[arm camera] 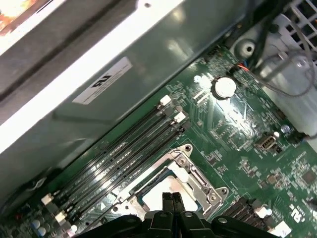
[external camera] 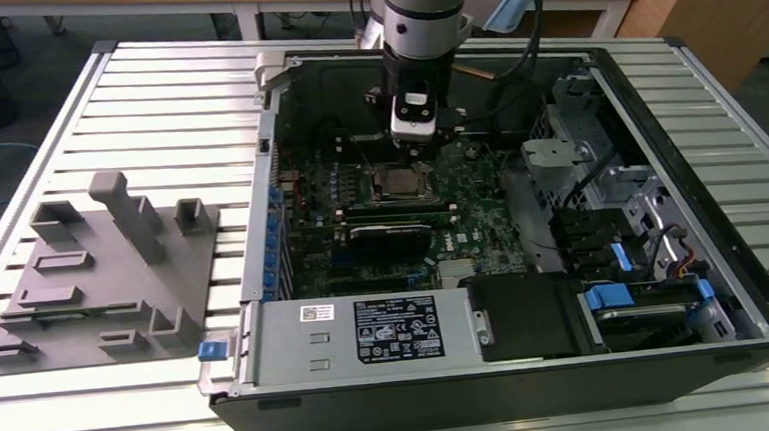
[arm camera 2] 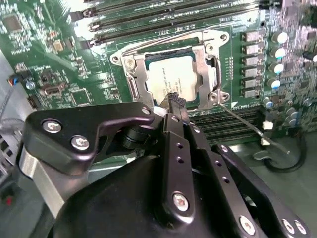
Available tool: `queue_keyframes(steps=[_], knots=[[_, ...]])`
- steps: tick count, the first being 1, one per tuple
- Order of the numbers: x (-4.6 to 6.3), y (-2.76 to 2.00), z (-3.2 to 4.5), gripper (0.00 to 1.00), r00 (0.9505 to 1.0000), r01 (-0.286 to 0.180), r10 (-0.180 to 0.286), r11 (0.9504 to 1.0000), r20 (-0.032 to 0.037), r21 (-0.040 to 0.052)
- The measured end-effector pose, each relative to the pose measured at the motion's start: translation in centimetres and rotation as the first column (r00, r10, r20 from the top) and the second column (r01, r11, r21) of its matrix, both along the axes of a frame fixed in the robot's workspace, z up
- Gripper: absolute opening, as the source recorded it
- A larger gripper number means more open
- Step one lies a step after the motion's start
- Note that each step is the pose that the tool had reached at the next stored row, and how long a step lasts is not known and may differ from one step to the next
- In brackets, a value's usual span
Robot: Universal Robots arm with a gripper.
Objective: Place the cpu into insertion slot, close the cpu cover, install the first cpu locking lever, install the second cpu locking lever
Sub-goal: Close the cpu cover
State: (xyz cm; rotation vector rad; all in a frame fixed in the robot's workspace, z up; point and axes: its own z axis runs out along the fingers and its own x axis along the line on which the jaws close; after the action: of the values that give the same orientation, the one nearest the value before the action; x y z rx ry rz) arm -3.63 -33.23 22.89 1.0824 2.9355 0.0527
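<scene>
The cpu (arm camera 2: 173, 79) lay flat in the insertion slot (arm camera 2: 121, 58), its dull grey top showing through the cut-out. The cpu cover (arm camera 2: 140, 79) was down over it, framing the chip on all sides; whether it sat fully flush could not be told.

One locking lever (arm camera 2: 247, 126), a thin wire rod, stood out from the slot's corner across the green board, by my reading unlatched. A second wire (arm camera 2: 158, 42) ran along the slot edge next to the memory slots (arm camera 2: 173, 15); latched or not, I could not tell.

The gripper (arm camera 2: 174, 101) hung right at the cover's near edge. In both wrist views its fingers were pressed together with nothing between them (arm camera: 172, 198). In the exterior view it stood upright just over the slot (external camera: 414, 146), inside the open computer case (external camera: 268, 283) on the slatted table (external camera: 149, 80).

Judgement: cpu placed and cover lowered, work stood at securing the cover.

To do this well:
- Press with the closed tips on the frame metal only, never on the chip top.
- Keep the push straight down so the cover does not skew.
- Stay clear of the loose rod and the capacitors (arm camera 2: 277, 59) beside the slot.
- Watch that the tips do not slide off the thin rim.
</scene>
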Motion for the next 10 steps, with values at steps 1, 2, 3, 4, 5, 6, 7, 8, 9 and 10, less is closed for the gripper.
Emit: queue_keyframes(steps=[1,2,3,4,5,6,7,8,9,10], knots=[[0.00,0.00,0.00,0.10,1.0000,-0.001,0.001,1.0000,0.0000,0.0001],[0.00,0.00,0.00,0.10,1.0000,-0.001,0.001,1.0000,0.0000,0.0001],[0.00,0.00,0.00,0.10,1.0000,-0.003,0.003,1.0000,0.0000,0.0001],[0.00,0.00,0.00,0.10,1.0000,-0.005,0.005,1.0000,0.0000,0.0001],[0.00,0.00,0.00,0.10,1.0000,-0.005,0.005,1.0000,0.0000,0.0001],[0.00,0.00,0.00,0.10,1.0000,-0.005,0.005,1.0000,0.0000,0.0001],[0.00,0.00,0.00,0.10,1.0000,-0.005,0.005,1.0000,0.0000,0.0001],[0.00,0.00,0.00,0.10,1.0000,-0.005,0.005,1.0000,0.0000,0.0001],[0.00,0.00,0.00,0.10,1.0000,-0.005,0.005,1.0000,0.0000,0.0001],[0.00,0.00,0.00,0.10,1.0000,-0.005,0.005,1.0000,0.0000,0.0001]])
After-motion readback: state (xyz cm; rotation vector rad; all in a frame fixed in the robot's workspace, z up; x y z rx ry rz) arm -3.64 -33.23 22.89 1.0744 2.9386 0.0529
